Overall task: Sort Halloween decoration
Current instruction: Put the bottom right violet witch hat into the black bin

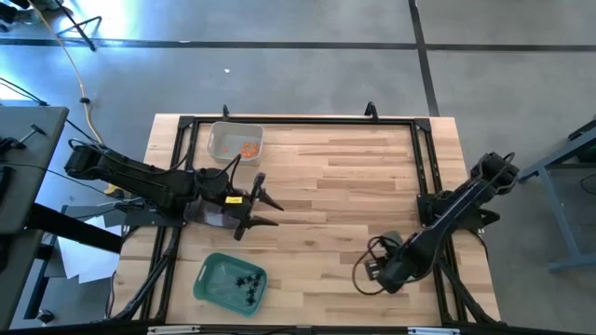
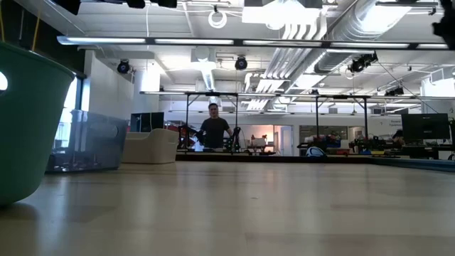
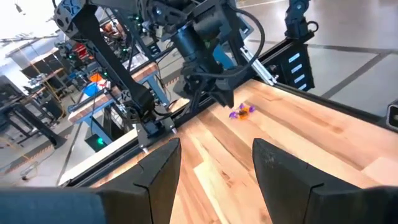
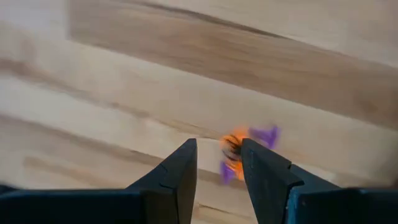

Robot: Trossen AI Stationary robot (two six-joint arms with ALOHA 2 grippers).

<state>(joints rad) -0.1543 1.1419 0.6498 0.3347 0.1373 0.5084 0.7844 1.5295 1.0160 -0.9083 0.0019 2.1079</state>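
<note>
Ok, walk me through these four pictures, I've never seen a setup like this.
Two dark robot arms work at a wooden table. One picture looks straight down, one looks level across the tabletop into the room, where a person stands far back. The other two come from cameras on each arm's wrist.

On the table: a clear tray holding orange trinkets, and a green tray holding black spider-like trinkets.

The left tool hangs open and empty over the table. The right tool hovers, fingers apart, at a small orange and purple cluster, not gripping it.
</note>
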